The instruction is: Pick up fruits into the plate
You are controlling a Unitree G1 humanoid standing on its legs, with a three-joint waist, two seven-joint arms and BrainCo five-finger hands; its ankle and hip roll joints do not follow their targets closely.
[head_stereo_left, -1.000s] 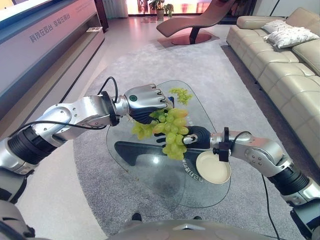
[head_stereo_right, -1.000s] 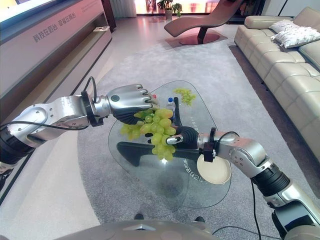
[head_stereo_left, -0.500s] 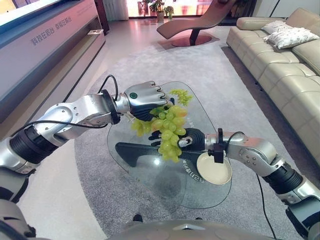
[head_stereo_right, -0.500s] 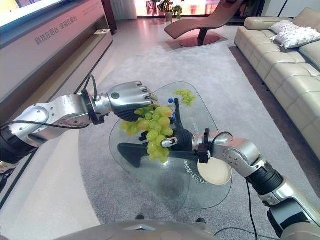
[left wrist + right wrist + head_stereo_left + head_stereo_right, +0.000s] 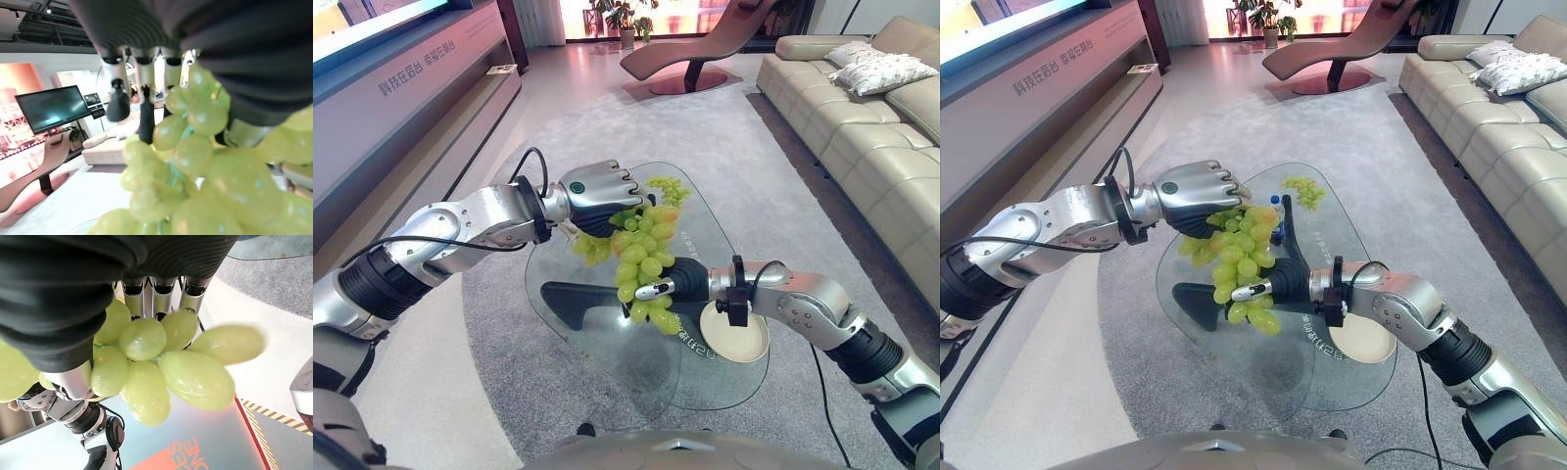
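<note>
A large bunch of green grapes [image 5: 641, 264] hung above the glass table, held at its top and lower part. A smaller bunch of grapes [image 5: 668, 185] lay at the table's far edge. The cream plate [image 5: 741, 338] sat empty near the right edge.

My left hand [image 5: 146, 58] reaches out under its dark ribbed cover, silver fingers [image 5: 143, 73] curling down onto a bunch of green grapes [image 5: 195, 161], which hangs right against them and spreads wide below. Past the fingers I see a dark screen [image 5: 51, 107] on a pale wall and part of a light sofa [image 5: 100, 149]. A reddish curved lounge seat [image 5: 27, 188] sits off beside the grapes.
</note>
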